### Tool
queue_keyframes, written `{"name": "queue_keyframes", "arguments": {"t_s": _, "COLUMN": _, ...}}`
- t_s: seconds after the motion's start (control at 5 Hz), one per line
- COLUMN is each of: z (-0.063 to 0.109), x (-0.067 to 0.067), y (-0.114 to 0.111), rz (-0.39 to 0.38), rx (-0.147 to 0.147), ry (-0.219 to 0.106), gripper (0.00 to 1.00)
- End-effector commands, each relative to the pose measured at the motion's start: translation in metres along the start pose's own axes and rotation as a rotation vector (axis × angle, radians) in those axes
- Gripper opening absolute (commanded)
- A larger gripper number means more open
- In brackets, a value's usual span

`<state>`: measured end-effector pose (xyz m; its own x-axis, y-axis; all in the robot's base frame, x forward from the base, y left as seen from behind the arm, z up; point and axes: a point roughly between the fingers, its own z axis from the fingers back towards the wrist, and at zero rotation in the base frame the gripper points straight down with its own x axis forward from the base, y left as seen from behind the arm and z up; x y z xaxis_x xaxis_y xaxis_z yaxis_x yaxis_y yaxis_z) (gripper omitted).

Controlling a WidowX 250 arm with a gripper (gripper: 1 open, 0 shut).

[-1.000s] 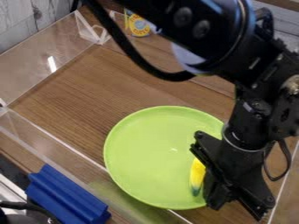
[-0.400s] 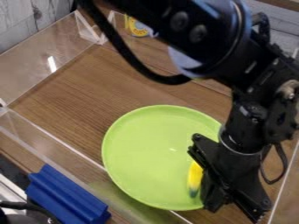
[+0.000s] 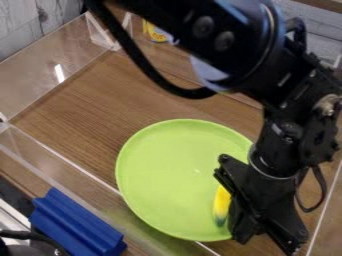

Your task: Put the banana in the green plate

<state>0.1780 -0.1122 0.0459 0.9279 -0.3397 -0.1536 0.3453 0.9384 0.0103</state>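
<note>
The black tool (image 3: 230, 210) points straight down over the near right part of the green plate (image 3: 160, 165), and its fingers are pressed together on the banana (image 3: 222, 203). A good length of the bright yellow fruit shows to the left of the dark fingers. The banana sits low over the plate's floor, inside the rim, but the pictures do not show whether it is touching the plastic or hanging just above it.

The plate lies on a brown wood-grain surface (image 3: 120, 100) fenced by a clear plastic wall (image 3: 40, 60). A blue ribbed block (image 3: 74, 228) rests near the lower left corner, apart from the plate.

The banana is small and looks light, so its weight should hardly tax the grip. Its smooth skin and rounded, curved body probably let it roll or twist if it is pinched off-centre. If it is real fruit it would bruise under a hard squeeze; if it is a toy it would be stiffer and more slippery. The best hold is across the middle of its body, where it is thickest, not at the dark tip or the tapering end.

With the fruit already over the plate, the task seems nearly done. What remains is to let go gently, low enough that the banana does not bounce or roll to the rim.
</note>
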Motion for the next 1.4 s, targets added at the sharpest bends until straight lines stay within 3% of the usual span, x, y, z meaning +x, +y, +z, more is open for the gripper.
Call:
{"name": "queue_keyframes", "arguments": {"t_s": 0.0, "z": 0.0072, "x": 0.0023, "y": 0.0020, "rz": 0.010, "rx": -0.007, "ry": -0.035, "gripper": 0.00}}
{"name": "queue_keyframes", "arguments": {"t_s": 1.2, "z": 0.0102, "x": -0.0042, "y": 0.0091, "rz": -0.046, "rx": 0.023, "ry": -0.002, "gripper": 0.00}}
